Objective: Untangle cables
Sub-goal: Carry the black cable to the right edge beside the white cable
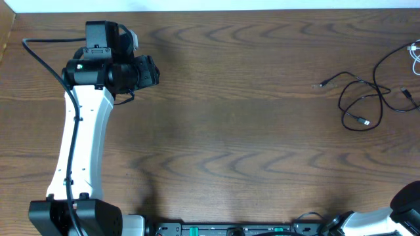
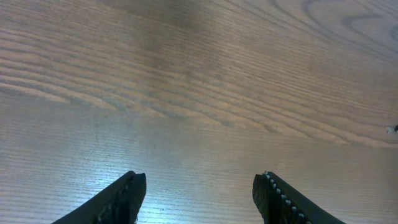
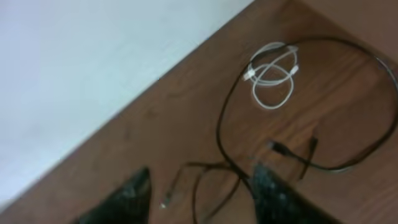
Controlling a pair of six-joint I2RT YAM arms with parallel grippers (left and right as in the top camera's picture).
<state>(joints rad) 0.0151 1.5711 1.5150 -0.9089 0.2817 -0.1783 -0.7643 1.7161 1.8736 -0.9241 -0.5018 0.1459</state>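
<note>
Overhead, the black cables [image 1: 359, 97] lie in loose loops at the upper right of the frame. The white cable [image 1: 415, 56] sits just beyond them against the right edge, partly cut off. The black spread runs roughly left to right, from a plug end at its left tip across to the frame's edge.

The left end effector [image 1: 149, 71] sits at the upper left, well apart from the cords, with a wide stretch of bare tabletop [image 1: 249, 151] between. Its wrist view shows its fingers spread and holding nothing, over plain wood grain. A tiny speck shows at the right edge, too small to name.

The right arm [image 1: 403, 206] shows only at the lower right corner overhead, on the cables' side. In the right wrist view the right end effector [image 3: 200, 177] is spread and empty. The cords lie ahead of it, upward and to the right in that frame. One strand of black cord passes between the fingers near the bottom, though I cannot tell whether it touches either finger. The white coil rests inside the big black loop, and whether the two cross over or under each other is not clear.

By my judgement the right arm is the nearer one, and the move turns on reaching forward toward that loop.
</note>
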